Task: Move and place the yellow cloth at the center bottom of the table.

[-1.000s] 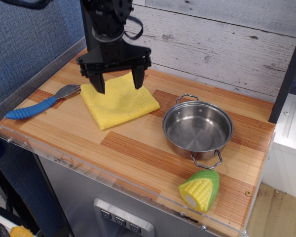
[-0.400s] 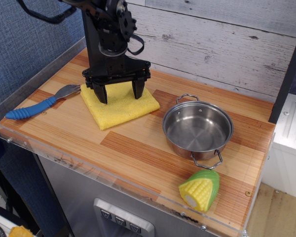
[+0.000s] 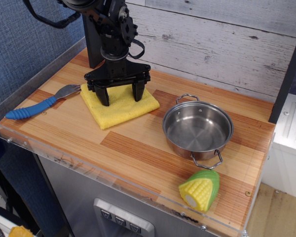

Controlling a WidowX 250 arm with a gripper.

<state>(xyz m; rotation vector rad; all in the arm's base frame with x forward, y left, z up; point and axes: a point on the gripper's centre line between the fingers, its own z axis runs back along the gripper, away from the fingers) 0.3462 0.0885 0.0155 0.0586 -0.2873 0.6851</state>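
The wooden bench point(image 3: 138, 153) carries the yellow cloth point(image 3: 119, 105) in the upper left of the frame; the gripper point(image 3: 121, 99) stands on it, jaws spread wide.

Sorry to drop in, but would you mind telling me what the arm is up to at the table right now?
The black gripper is down over the yellow cloth with its jaws spread, fingertips at or just above the fabric; nothing is gripped yet. The cloth lies flat toward the back left of the table, so it has not reached the center bottom. A blue-handled fork lies left of it, a steel pot sits to the right, and a toy corn rests near the front right.
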